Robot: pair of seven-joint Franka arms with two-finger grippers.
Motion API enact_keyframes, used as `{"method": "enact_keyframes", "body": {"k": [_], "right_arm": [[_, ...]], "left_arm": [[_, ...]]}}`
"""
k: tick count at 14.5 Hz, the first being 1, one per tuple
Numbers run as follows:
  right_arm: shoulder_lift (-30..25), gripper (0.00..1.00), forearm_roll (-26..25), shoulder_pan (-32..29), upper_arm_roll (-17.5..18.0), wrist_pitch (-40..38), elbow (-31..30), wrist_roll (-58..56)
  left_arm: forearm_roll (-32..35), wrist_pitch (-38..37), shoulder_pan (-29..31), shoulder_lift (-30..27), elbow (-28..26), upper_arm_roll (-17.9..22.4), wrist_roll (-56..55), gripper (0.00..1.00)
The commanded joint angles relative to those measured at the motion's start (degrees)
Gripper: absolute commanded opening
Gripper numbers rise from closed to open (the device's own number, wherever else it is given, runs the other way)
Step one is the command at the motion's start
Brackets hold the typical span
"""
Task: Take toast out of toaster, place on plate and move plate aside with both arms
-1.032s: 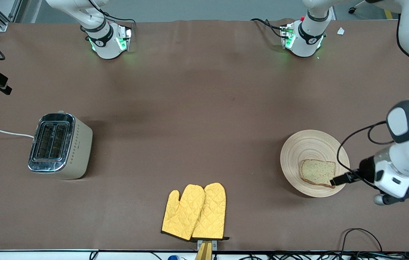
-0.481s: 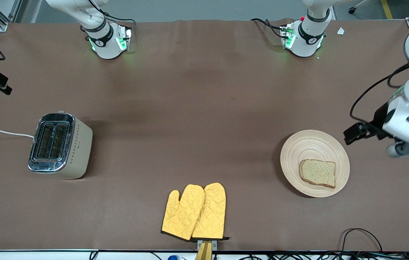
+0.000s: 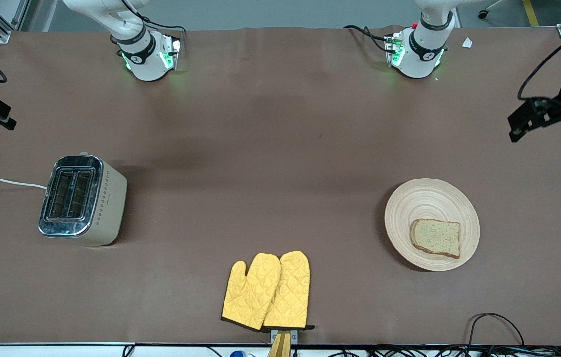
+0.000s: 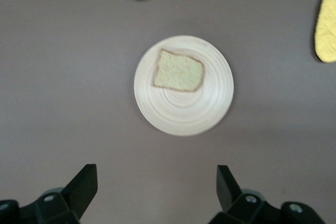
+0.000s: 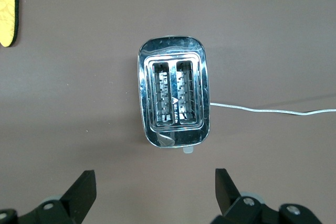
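Note:
The toast (image 3: 435, 237) lies flat on the plate (image 3: 421, 201), on the part of it nearest the front camera, toward the left arm's end of the table. In the left wrist view the toast (image 4: 178, 72) and the plate (image 4: 184, 114) show from above, well clear of the fingers. My left gripper (image 3: 517, 121) hangs open and empty over bare table, apart from the plate; its own view (image 4: 156, 167) shows nothing between the fingers. My right gripper (image 5: 154, 173) is open and empty, high over the table beside the toaster.
A chrome-topped toaster (image 3: 82, 200) with two empty slots (image 5: 174, 92) stands toward the right arm's end, its white cord (image 3: 3, 182) trailing off the table. A pair of yellow oven mitts (image 3: 266, 291) lies at the table edge nearest the front camera. Black cables (image 3: 496, 322) loop near the plate.
My left gripper has drawn away from the toast on the plate, rising and moving toward the robots' side. The toast stays on the plate. The right arm has not moved.

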Motion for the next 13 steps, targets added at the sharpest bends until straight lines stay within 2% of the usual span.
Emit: {"method": "enact_keyframes", "body": {"k": [1, 2, 4, 11, 13], "right_arm": [[-0.3, 1.00, 0.0, -0.8, 0.5, 0.2, -0.3, -0.7], [-0.3, 1.00, 0.1, -0.8, 0.5, 0.2, -0.3, -0.7], [-0.3, 1.00, 0.1, -0.8, 0.5, 0.1, -0.3, -0.7], [-0.3, 1.00, 0.3, -0.8, 0.5, 0.2, -0.6, -0.7], [-0.4, 1.00, 0.4, -0.8, 0.5, 0.2, -0.6, -0.7]], "left_arm": [[-3.1, 0.0, -7.8, -5.9, -7.9, 9.9, 1.4, 1.00], [-3.4, 0.0, -9.6, -7.5, -10.3, 11.7, 1.3, 1.00], [-3.3, 0.3, -9.8, -10.1, -14.0, 11.6, 0.7, 1.00], [-3.4, -2.5, -9.9, -9.2, -13.7, 9.6, 1.3, 1.00], [-3.2, -2.5, -9.9, -8.1, -12.2, 9.6, 1.1, 1.00]]}}
